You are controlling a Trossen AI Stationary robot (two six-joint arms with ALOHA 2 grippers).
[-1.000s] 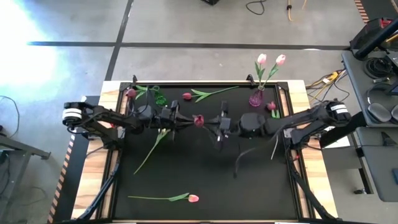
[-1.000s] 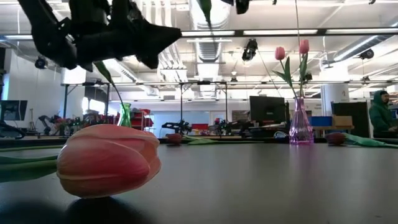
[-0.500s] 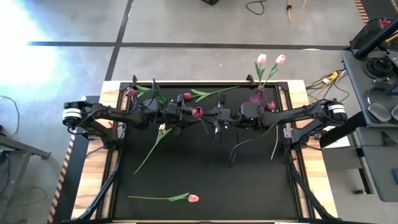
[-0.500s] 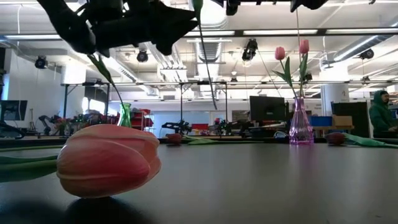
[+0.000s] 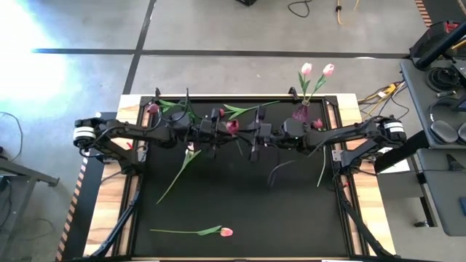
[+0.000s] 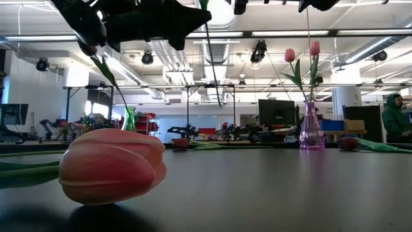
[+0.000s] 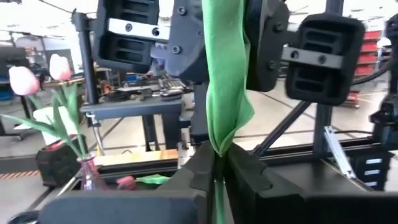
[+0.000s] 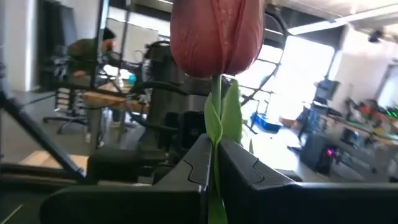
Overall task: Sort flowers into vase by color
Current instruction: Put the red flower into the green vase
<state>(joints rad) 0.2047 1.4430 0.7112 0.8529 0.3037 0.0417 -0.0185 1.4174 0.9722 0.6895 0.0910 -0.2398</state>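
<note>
Stem of the dark red tulip [image 5: 231, 127] spans both grippers at upper centre: left gripper [image 5: 215, 132] and right gripper [image 5: 256, 136] each seem clamped on it.

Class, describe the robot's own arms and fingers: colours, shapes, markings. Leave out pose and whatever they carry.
Both arms are black and jointed, slim links joining rounder joint housings. Each has a white band near its outer joint, on the left arm and on the right arm. The left gripper and right gripper have dark, blocky fingers with stepped, angular inner edges. Black cables are discernible.

Tulip [image 7: 227, 87] head cropped, L wrist.
</note>
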